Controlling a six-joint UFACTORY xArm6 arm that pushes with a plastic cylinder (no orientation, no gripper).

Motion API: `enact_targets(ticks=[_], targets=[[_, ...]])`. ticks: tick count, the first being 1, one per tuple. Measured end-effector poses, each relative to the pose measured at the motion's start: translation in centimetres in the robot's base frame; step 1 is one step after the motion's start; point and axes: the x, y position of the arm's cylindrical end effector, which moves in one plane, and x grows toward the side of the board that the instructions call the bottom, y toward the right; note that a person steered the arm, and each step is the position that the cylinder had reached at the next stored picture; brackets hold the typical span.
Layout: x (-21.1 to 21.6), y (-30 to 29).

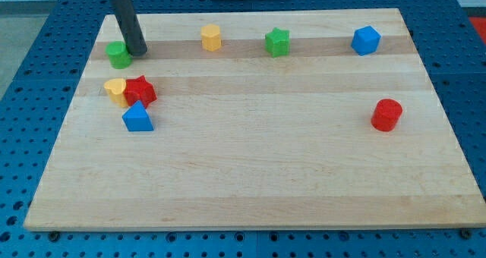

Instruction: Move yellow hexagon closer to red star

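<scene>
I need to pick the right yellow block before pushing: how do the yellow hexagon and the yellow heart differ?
The yellow hexagon stands alone near the view's top; the yellow heart sits lower at the view's left. The heart touches the red star; the hexagon is well apart from it. The hexagon looks more orange than the heart. My tip lies between them, nearer the heart, beside a green block. Both rest on the board.

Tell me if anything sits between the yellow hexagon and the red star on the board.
Nothing visible does. The yellow hexagon has bare wood along the diagonal down to the red star. My tip rests beside the green block, left of that line; the yellow heart touches the star's far side.
</scene>
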Motion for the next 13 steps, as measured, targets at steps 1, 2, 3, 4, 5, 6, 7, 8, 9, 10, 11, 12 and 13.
enact_targets(ticks=[1, 2, 3, 4, 5, 6, 7, 8, 9, 10, 11, 12, 13], targets=[[-5.1, 2.3], [-10.6, 5.9], [-10.7, 9.3], [-4.5, 12.0], [0.1, 12.0], [0.1, 12.0], [-1.0, 12.2], [-8.9, 14.8], [-9.9, 17.7], [-5.1, 19.0], [-4.0, 19.0], [-2.1, 18.9], [-1.0, 18.9]])
